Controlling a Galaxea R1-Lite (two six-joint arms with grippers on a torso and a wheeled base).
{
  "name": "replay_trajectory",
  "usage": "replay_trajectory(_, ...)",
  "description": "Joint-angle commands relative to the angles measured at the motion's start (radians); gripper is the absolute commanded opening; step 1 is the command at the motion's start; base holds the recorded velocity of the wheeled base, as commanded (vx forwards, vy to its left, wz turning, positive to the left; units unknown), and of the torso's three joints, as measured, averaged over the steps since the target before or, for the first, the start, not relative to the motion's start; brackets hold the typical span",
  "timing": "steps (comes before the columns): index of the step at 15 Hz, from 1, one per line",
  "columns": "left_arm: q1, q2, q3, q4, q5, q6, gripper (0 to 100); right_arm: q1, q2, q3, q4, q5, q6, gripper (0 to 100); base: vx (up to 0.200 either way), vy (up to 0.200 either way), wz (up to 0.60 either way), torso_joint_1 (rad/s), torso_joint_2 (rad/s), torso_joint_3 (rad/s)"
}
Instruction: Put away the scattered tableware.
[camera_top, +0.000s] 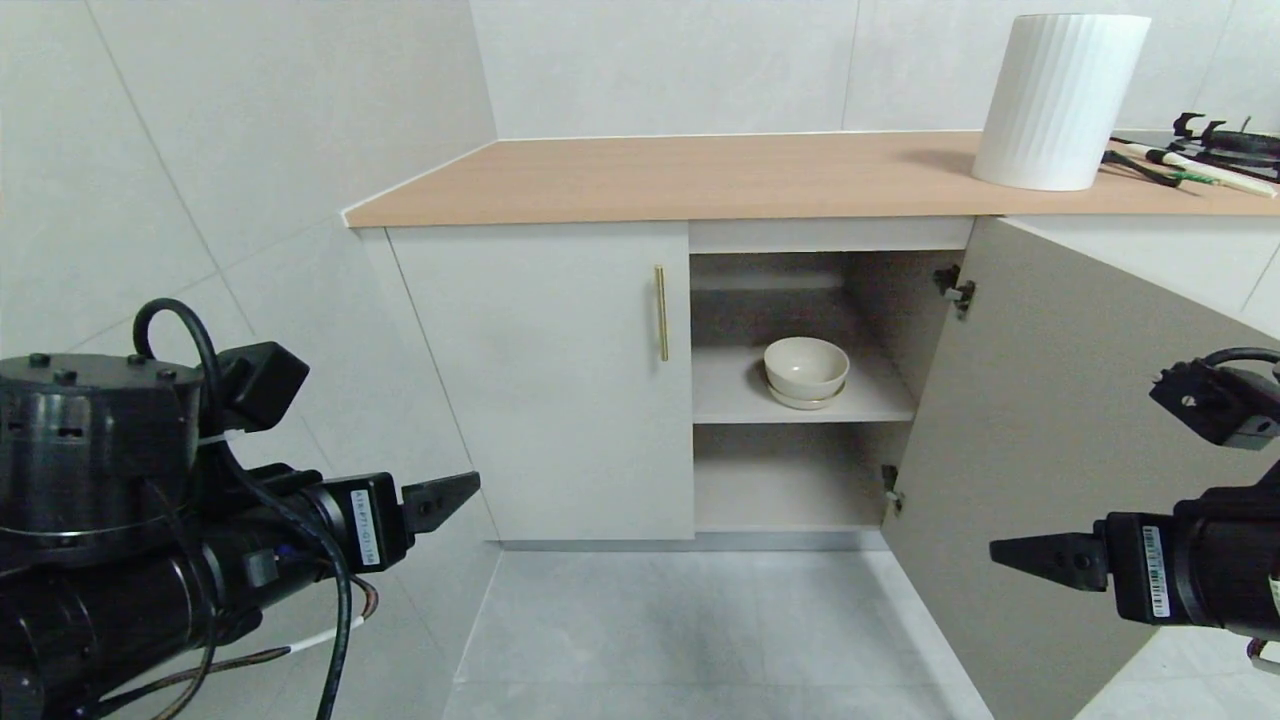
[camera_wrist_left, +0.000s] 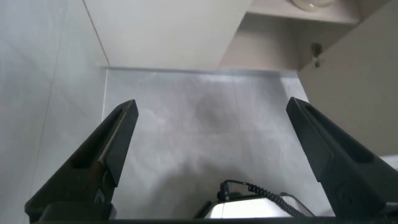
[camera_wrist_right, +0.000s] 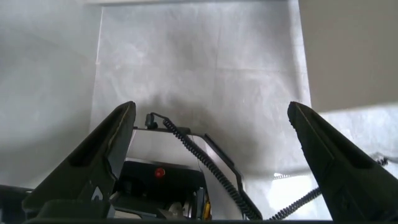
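Both sets of fingers are sitting spread wide and holding nothing. The left gripper (camera_wrist_left: 211, 106) and right gripper (camera_wrist_right: 211, 106) are hanging low over the floor (camera_top: 700, 630), out in front of the cabinet (camera_top: 545, 380). The bowl (camera_top: 806, 366) is resting on a plate (camera_top: 802, 403) on the shelf (camera_top: 875, 402), and the door (camera_top: 1040, 420) is hanging open.

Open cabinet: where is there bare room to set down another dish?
Middle shelf: a bare strip left of the bowl; bottom shelf all bare. Countertop free left of the white ribbed container; crowded beyond it with utensils.
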Motion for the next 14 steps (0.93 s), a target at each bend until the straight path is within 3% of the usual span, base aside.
replay_trajectory(1, 0.0, -0.001, 0.001, -0.001, 0.001, 0.0, 100, 0.0, 0.002, 0.0, -0.001, 0.0, 0.0, 100, 0.0, 0.0, 0.0, 0.0, 0.0, 0.0)
replay_trajectory(4, 0.0, -0.001, 0.004, -0.001, -0.001, 0.001, 100, 0.0, -0.008, 0.001, 0.001, 0.0, 0.0, 100, 0.0, 0.0, 0.0, 0.0, 0.0, 0.0)
replay_trajectory(9, 0.0, 0.002, 0.006, -0.001, -0.001, 0.001, 100, -0.001, -0.091, -0.117, 0.254, 0.0, -0.005, 100, 0.0, 0.0, 0.0, 0.0, 0.0, 0.0)
replay_trajectory(12, -0.002, 0.0, 0.006, -0.001, 0.001, 0.004, 100, -0.006, -0.111, -0.137, 0.282, -0.006, -0.005, 100, 0.0, 0.0, 0.0, 0.0, 0.0, 0.0)
replay_trajectory(14, -0.002, 0.0, 0.007, -0.001, 0.003, 0.019, 100, -0.006, -0.11, -0.137, 0.285, -0.009, -0.005, 100, -0.2, -0.2, 0.0, 0.007, 0.0, 0.0)
